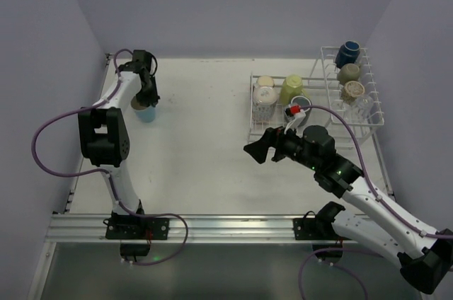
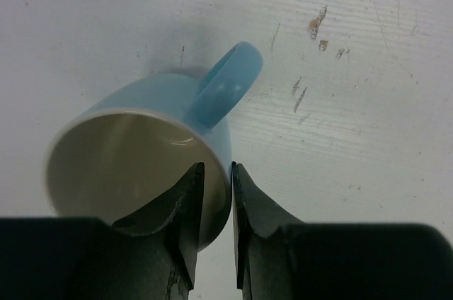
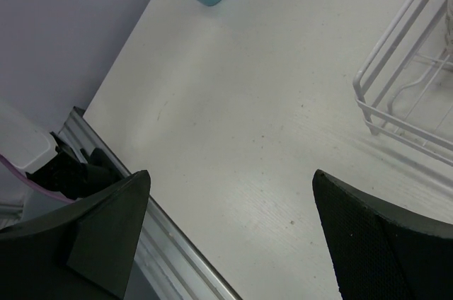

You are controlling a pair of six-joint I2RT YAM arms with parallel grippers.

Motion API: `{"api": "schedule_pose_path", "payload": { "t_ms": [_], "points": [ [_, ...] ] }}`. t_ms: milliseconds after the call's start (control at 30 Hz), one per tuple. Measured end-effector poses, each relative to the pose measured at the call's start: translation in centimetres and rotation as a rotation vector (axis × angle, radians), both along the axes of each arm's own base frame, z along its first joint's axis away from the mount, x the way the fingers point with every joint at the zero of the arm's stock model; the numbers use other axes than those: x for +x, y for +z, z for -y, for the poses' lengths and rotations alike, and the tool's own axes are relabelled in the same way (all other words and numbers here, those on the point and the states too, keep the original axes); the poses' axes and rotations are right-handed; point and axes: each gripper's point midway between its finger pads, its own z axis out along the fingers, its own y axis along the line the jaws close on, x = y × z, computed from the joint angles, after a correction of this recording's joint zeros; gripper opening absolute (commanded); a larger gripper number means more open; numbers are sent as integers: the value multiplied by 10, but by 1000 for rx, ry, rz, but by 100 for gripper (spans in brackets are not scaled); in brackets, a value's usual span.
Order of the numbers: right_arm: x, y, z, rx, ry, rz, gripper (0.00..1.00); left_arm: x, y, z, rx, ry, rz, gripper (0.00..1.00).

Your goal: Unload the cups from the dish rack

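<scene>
Left gripper pinched blue cup by rim, one finger inside: likely firm hold for set-down at 10 o'clock. Rack, 2 o'clock, held other cups. Right gripper spread, empty, beside rack, probably for next pick.

In the top view the left gripper covers most of the light blue cup, and only its near side shows. In the left wrist view the fingers hide the cup's near rim. The right wrist view cuts that cup off at the top edge and the dish rack at the right edge. A dark cup in the rack sits clear of the right arm's cable.
</scene>
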Motion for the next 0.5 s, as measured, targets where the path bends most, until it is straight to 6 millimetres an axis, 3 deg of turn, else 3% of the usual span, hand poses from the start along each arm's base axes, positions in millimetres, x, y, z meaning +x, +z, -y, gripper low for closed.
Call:
{"api": "schedule_pose_path", "payload": {
  "t_ms": [167, 300, 333, 400, 500],
  "points": [
    [4, 3, 7, -23, -42, 10, 99, 0, 1, -2, 7, -6, 1, 51],
    [12, 13, 16, -46, -96, 34, 99, 4, 8, -3, 9, -2, 22, 85],
    [15, 16, 19, -51, -117, 45, 99, 5, 13, -4, 9, 1, 37, 88],
    [20, 22, 24, -61, -152, 61, 99, 9, 32, -4, 3, 9, 94, 93],
    [30, 26, 32, -98, -213, 75, 99, 16, 77, -1, -19, 14, 226, 94]
  ]
}}
